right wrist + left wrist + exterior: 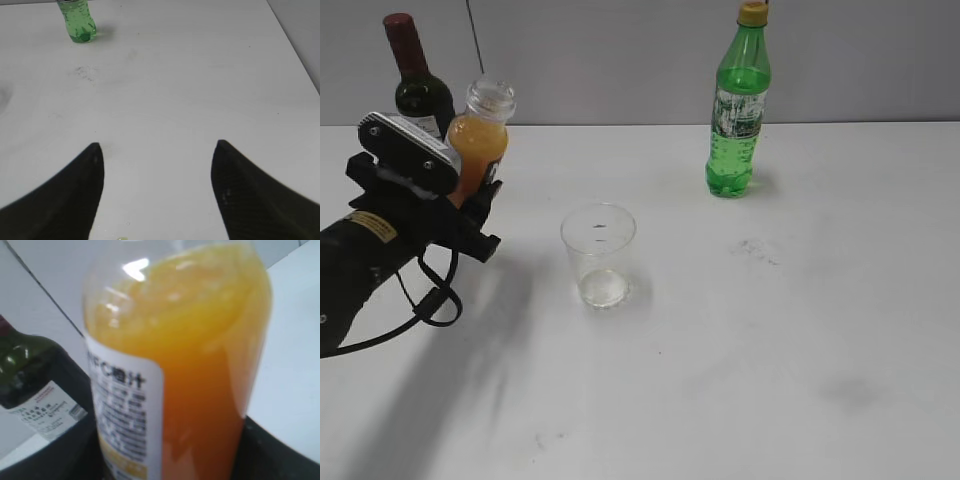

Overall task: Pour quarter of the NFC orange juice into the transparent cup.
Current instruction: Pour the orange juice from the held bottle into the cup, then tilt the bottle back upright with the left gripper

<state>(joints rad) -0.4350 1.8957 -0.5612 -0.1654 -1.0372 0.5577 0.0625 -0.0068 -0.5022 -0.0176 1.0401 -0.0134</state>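
The left tool (460, 205) is clamped on the uncapped NFC orange juice (478, 143), apparently lifted, with the transparent cup (599, 256) to its right; the right tool (157, 150) hangs spread apart over the counter (800, 330)

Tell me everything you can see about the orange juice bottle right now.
The NFC orange juice is a small clear plastic bottle, nearly full of opaque orange liquid, with a printed label and a bare threaded neck, no cap. It stands roughly upright, held around its lower body by the left gripper, left of the transparent cup and in front of the wine bottle.
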